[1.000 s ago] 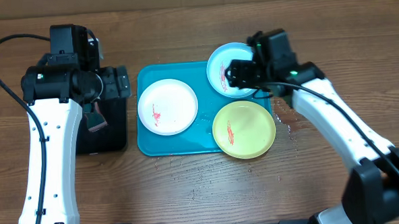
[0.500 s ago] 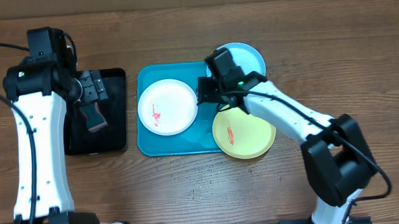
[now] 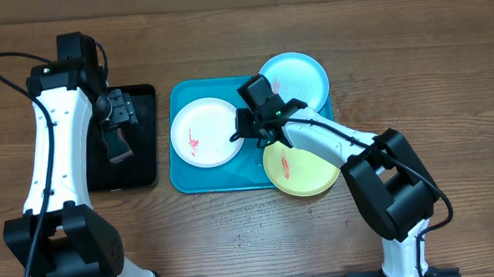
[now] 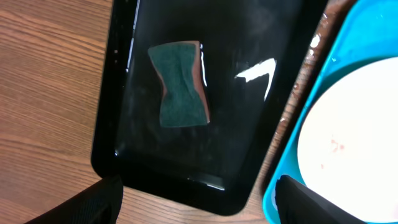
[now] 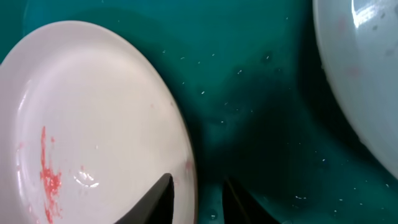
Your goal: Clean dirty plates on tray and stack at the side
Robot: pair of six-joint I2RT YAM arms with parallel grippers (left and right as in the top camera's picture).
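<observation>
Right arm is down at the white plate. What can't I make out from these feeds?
- Overhead: the right end effector covers the round white plastic plate's right rim.
- Right wrist: the bottom edge cuts off its fingers; grip unclear.
- Overhead: the right arm hides whether the round yellow-green plastic plate and round pale blue-mint plastic plate touch.
- Left wrist: left end effector is only dark tips at the bottom edge.

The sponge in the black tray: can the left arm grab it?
Probably yes. The left gripper hangs open over the black tray, and the sponge lies flat by itself there, with nothing on top of it or crowding it.
</observation>
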